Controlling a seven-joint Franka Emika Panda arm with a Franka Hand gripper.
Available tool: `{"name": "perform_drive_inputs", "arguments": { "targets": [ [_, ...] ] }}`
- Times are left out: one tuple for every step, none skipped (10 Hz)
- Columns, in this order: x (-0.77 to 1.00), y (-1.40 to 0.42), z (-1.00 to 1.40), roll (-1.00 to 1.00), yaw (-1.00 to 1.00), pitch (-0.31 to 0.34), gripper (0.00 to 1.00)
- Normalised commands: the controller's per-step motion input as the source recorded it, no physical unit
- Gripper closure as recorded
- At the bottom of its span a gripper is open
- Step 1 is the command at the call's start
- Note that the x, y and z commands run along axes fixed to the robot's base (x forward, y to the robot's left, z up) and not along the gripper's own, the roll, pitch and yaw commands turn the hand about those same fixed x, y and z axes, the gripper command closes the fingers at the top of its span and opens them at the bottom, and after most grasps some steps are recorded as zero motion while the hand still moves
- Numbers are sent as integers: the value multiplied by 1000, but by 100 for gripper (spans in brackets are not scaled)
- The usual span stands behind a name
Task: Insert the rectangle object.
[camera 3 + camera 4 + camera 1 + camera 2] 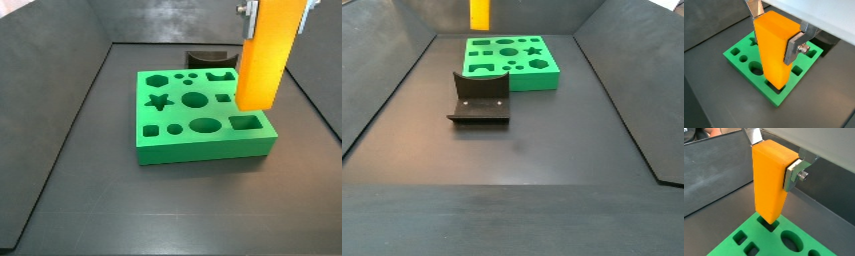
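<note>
Gripping fingers (794,46), orange bar (775,50), green board (203,135).

A robot test cell in a lab, not a home or shop. A dark grey worktop (543,150) is boxed in by sloped dark walls (382,90), like a shallow bin. On it sit only purpose-made test pieces: a green board (201,115) cut with shaped holes, and a dark L-shaped fixture (480,97) just beside it. Above the board, the hand (777,27) of a robot arm, with flat silver fingers (794,47), grips an upright orange bar (774,47) whose lower end hangs above a hole at the board's edge.
</note>
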Motion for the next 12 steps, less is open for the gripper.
{"name": "perform_drive_inputs", "arguments": {
  "targets": [
    [1000, 17, -280, 144, 43, 30, 100],
    [449, 0, -494, 0, 9, -36, 100],
    [220, 0, -446, 0, 117, -6, 100],
    [71, 0, -297, 0, 157, 0, 100],
    [0, 0, -160, 0, 83, 0, 100],
    [-60, 0, -129, 0, 31, 0, 100],
    [-174, 0, -146, 0, 66, 0, 100],
    [-294, 11, -106, 11, 97, 0, 100],
    [-280, 0, -117, 0, 134, 0, 100],
    [-214, 0, -120, 0, 114, 0, 100],
    [-23, -94, -120, 0, 151, 0, 100],
    [29, -209, -143, 0, 149, 24, 100]
  ]
}}
